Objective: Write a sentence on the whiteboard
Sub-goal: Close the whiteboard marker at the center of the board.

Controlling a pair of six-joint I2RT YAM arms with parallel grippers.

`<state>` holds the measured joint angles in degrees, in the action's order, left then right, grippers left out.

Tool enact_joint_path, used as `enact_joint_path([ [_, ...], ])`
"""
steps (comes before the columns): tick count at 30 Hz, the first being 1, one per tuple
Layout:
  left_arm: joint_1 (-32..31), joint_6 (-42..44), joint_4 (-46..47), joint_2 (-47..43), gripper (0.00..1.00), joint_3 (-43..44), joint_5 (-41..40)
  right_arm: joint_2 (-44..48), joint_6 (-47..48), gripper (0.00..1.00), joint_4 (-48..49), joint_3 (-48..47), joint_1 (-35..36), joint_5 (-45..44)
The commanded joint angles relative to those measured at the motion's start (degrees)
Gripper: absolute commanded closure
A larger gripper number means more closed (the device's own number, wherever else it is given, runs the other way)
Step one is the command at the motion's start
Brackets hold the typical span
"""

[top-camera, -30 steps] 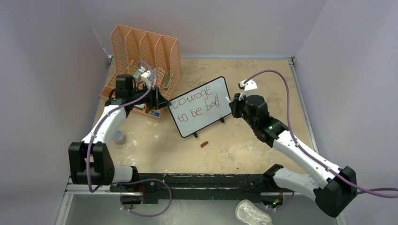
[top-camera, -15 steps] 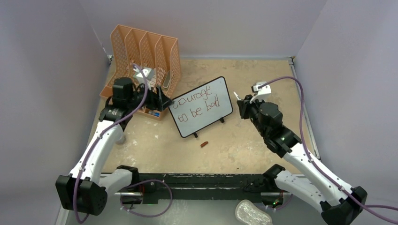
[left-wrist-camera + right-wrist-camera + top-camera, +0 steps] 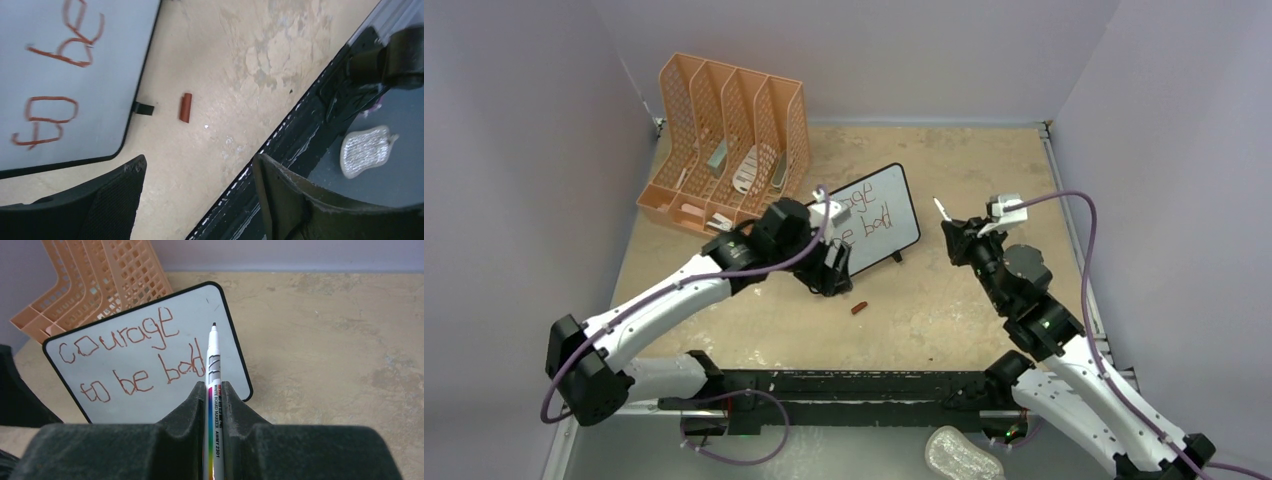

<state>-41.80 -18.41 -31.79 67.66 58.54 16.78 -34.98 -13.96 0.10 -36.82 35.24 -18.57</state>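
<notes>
The whiteboard (image 3: 886,215) stands tilted mid-table on small black feet. Its sentence (image 3: 131,352) reads "courage to be bold" in reddish-brown marker, in two lines. My left arm covers the board's left part in the top view. My left gripper (image 3: 828,277) hangs just in front of the board's lower left corner (image 3: 75,75); it is open (image 3: 197,165) over bare table with nothing between its fingers. My right gripper (image 3: 954,230) sits right of the board and apart from it. It is shut (image 3: 214,390) on a white marker (image 3: 213,365) whose uncapped tip points toward the board.
A small reddish-brown cap (image 3: 858,308) (image 3: 185,107) lies on the table in front of the board. An orange perforated file organizer (image 3: 724,140) stands at the back left. A black rail (image 3: 854,385) runs along the near edge, with a silvery lump (image 3: 962,455) below it.
My left arm swung from the organizer across to the front of the whiteboard's left part, its jaws opening wider. My right arm drew back to the right, away from the board, still holding the marker.
</notes>
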Motion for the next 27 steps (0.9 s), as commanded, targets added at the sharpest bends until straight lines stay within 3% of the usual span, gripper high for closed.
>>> enact_joint_path([
  [1, -8.02, -1.11, -1.56, 4.36, 0.26, 3.46, -9.71, 2.86, -1.55, 1.00, 3.71, 0.96, 0.10, -1.34],
  [8, -18.71, -0.79, -2.86, 15.84, 0.31, 5.58, -20.74, 4.42, -1.70, 1.00, 4.37, 1.62, 0.09, -2.17],
  [21, -19.19, 5.91, 1.00, 29.03, 0.54, 6.99, -18.61, 3.51, -1.51, 1.00, 4.25, 1.46, 0.13, -2.61],
  [27, -18.40, 7.77, 0.85, 33.17, 0.58, 9.14, -17.05, 3.17, -1.59, 1.00, 4.21, 1.30, 0.11, -3.05],
])
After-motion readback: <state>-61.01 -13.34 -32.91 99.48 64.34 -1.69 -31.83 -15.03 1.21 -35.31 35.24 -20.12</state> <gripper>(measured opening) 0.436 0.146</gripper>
